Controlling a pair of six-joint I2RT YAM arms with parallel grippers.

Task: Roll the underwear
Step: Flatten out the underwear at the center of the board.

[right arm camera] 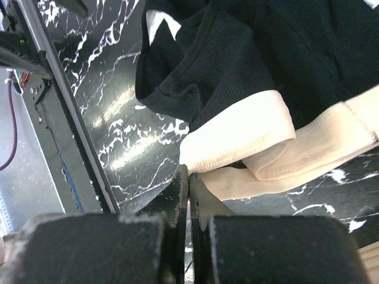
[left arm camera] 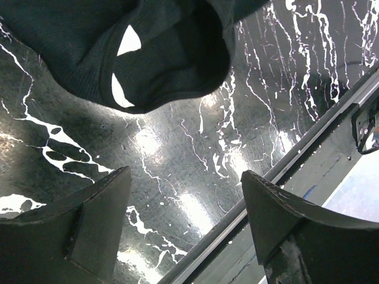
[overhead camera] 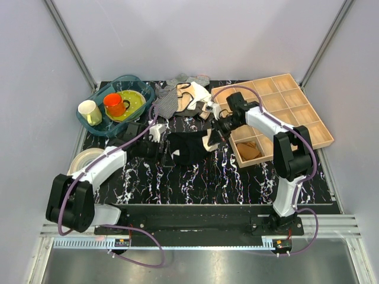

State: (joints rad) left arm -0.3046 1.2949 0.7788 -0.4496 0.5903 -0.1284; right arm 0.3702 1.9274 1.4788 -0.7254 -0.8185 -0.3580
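Marble table (overhead camera: 195,183): the glossy black top lay under both my pairs of fingers. I judged it slick enough that the cloth might slide across it instead of turning over on itself.
Underwear (overhead camera: 185,148): it lay loose and rumpled between my two grippers, beyond my left fingertips and just ahead of my right ones. It was not yet rolled. With so many slack folds, a roll started here could have come out lopsided or fallen open.
Cream waistband (right arm camera: 237,142): it was doubled over on itself, its folded end at my right fingertips. Catching only one layer would probably have pulled the fold apart.
Left gripper (left arm camera: 186,177): my fingers were spread wide over bare marble with nothing between them, the black fabric lying past their tips. With that side unpinned, any pull from my right would likely have dragged the whole garment.
Right gripper (right arm camera: 188,184): my fingers were pressed together right at the band's edge. I saw the edge of the cream waistband pinched between their tips. Lifting then would have raised the underwear by its waistband.
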